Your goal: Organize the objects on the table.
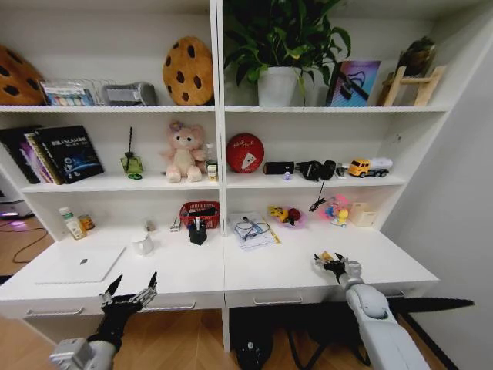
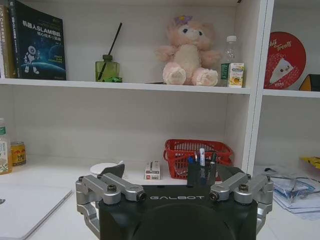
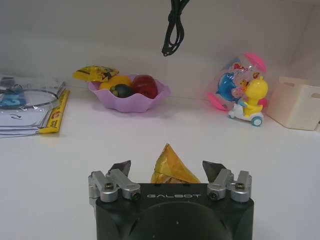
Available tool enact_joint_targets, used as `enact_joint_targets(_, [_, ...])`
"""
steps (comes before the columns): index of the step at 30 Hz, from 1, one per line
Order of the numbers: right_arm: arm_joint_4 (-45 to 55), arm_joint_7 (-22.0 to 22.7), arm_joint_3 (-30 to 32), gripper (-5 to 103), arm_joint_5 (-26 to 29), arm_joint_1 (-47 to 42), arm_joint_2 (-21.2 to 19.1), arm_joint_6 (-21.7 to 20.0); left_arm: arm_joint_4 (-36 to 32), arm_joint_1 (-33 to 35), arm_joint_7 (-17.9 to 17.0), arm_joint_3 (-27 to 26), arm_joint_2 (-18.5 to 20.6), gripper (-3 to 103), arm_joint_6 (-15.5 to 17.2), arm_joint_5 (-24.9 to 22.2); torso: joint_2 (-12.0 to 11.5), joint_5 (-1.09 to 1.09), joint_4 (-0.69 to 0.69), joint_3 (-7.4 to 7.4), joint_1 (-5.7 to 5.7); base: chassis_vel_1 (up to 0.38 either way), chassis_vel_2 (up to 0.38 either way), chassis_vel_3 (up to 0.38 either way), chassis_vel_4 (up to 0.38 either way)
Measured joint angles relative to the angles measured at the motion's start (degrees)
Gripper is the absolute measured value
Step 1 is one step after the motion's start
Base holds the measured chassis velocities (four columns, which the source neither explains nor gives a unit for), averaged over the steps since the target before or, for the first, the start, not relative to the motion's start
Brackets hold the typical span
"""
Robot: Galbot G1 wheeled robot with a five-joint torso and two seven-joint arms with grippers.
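your white table (image 1: 254,270) runs under wall shelves, with the silver laptop (image 1: 81,264) flat at its left end. your left tool (image 1: 129,294) hangs open at the front edge. your right tool (image 3: 170,169) sits open around a yellow packet (image 3: 171,168).

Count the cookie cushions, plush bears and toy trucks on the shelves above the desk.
Cookie cushions: 2
Plush bear: 1
Toy truck: 1
Total: 4
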Motion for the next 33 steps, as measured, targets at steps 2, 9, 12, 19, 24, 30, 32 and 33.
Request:
enact_joint_targets(2, [-0.3,-0.2,-0.1,76,-0.6,0.2,0.3,0.3,0.0,0.0,0.0,0.0,0.0,100,0.0,0.0,0.0,0.00,0.00,0.00,0.00,0.000,0.000,0.000,0.000])
enact_joint_targets(9, [-1.1,-1.0,-0.2,54,-1.6,0.7,0.7,0.9,0.0,0.0,0.0,0.0,0.0,100,0.0,0.0,0.0,0.02,0.00,0.00,0.00,0.000,0.000,0.000,0.000])
enact_joint_targets(12, [-1.2,-1.1,-0.2,44,-1.7,0.7,0.7,1.0,0.0,0.0,0.0,0.0,0.0,100,0.0,0.0,0.0,0.02,0.00,0.00,0.00,0.000,0.000,0.000,0.000])
enact_joint_targets(19, [-1.4,-1.4,-0.1,16,-2.7,0.7,0.2,1.9,0.0,0.0,0.0,0.0,0.0,100,0.0,0.0,0.0,0.02,-0.01,0.00,0.00,0.000,0.000,0.000,0.000])
enact_joint_targets(24, [2.4,-1.0,0.4,1,-3.7,-0.6,0.1,2.9,0.0,0.0,0.0,0.0,0.0,100,0.0,0.0,0.0,0.02,-0.02,0.01,0.00,0.000,0.000,0.000,0.000])
enact_joint_targets(30, [13.5,3.1,0.7,0,-3.5,-3.6,0.2,1.6,0.0,0.0,0.0,0.0,0.0,100,0.0,0.0,0.0,0.00,-0.01,0.00,0.00,0.000,0.000,0.000,0.000])
enact_joint_targets(32, [15.2,4.8,0.6,0,-3.4,-3.8,0.4,1.0,0.0,0.0,0.0,0.0,0.0,100,0.0,0.0,0.0,0.00,-0.01,0.00,0.00,0.000,0.000,0.000,0.000])
enact_joint_targets(33, [17.6,6.8,0.4,0,-3.4,-3.8,0.6,-0.7,0.0,0.0,0.0,0.0,0.0,100,0.0,0.0,0.0,0.01,-0.01,0.00,0.00,0.000,0.000,0.000,0.000])
